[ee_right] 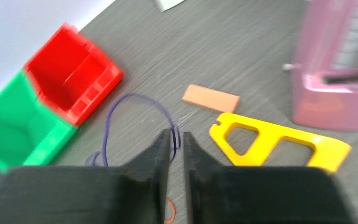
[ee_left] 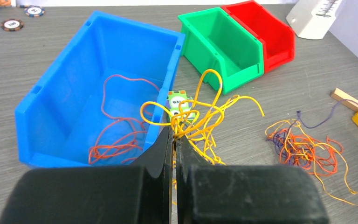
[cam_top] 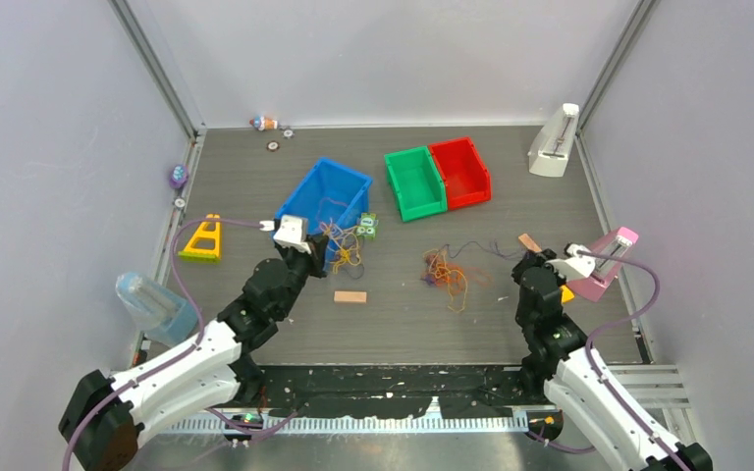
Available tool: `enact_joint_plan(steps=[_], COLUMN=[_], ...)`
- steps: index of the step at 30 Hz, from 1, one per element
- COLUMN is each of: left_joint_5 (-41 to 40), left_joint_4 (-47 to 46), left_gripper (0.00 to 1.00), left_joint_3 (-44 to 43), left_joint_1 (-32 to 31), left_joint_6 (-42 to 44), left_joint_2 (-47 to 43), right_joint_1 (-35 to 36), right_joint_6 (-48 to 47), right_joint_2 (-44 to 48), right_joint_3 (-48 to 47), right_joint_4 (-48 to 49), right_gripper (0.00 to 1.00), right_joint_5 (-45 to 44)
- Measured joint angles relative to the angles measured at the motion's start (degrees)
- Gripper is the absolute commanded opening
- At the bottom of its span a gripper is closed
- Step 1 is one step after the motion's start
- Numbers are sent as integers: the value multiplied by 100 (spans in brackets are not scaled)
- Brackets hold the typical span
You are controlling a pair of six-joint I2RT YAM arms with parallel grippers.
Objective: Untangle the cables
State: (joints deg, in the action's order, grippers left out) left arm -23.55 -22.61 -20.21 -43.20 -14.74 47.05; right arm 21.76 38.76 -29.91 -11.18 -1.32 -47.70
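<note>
Looks wide open over the bare table (cam_top: pixel 403 329) in the near middle, with just a small wooden block (cam_top: pixel 350 296) there and the tangle of cables (cam_top: pixel 445 270) farther back. Gets tight on the left, with the blue bin (ee_left: pixel 74 93) right ahead of the left gripper (ee_left: pixel 173 134) and yellow cables (ee_left: pixel 200 121) spilling by its wall. Feels crowded by the right gripper (ee_right: pixel 177 136) too: purple cable (ee_right: pixel 135 95) at its tips, yellow frame (ee_right: pixel 279 144), tan block (ee_right: pixel 210 98) and pink stand (ee_right: pixel 335 93) close ahead.

A robotics lab cell: blank panel walls (cam_top: pixel 393 59), aluminium corner posts (cam_top: pixel 157 69), two robot arms (cam_top: pixel 196 358).
</note>
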Motion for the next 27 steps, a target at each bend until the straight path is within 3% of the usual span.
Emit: enact_joint_plan(steps=[1, 3, 5, 12, 17, 27], left_joint_5=[68, 304, 656, 2227, 3252, 4210], left_joint_4=[94, 345, 616, 1132, 1456, 1668], left_gripper=[0, 0, 0, 0, 0, 0], left_joint_3=[-35, -203, -492, -1447, -2144, -3126], left_joint_1=[22, 39, 42, 46, 46, 46], left_joint_6=[0, -2, -4, -55, -295, -778], left_joint_2=[-63, -98, -50, 452, 964, 1342], right_joint_1=[-2, -13, -13, 15, 203, 581], right_joint_6=[-166, -640, -1084, -1864, -1921, -2076], right_joint_2=[85, 59, -186, -1707, -2035, -1886], right_joint_3=[68, 149, 153, 149, 186, 280], right_joint_4=[155, 531, 916, 2345, 3560, 4544], right_gripper=[63, 91, 98, 97, 99, 98], right_joint_5=[212, 964, 1821, 4863, 6649, 7851])
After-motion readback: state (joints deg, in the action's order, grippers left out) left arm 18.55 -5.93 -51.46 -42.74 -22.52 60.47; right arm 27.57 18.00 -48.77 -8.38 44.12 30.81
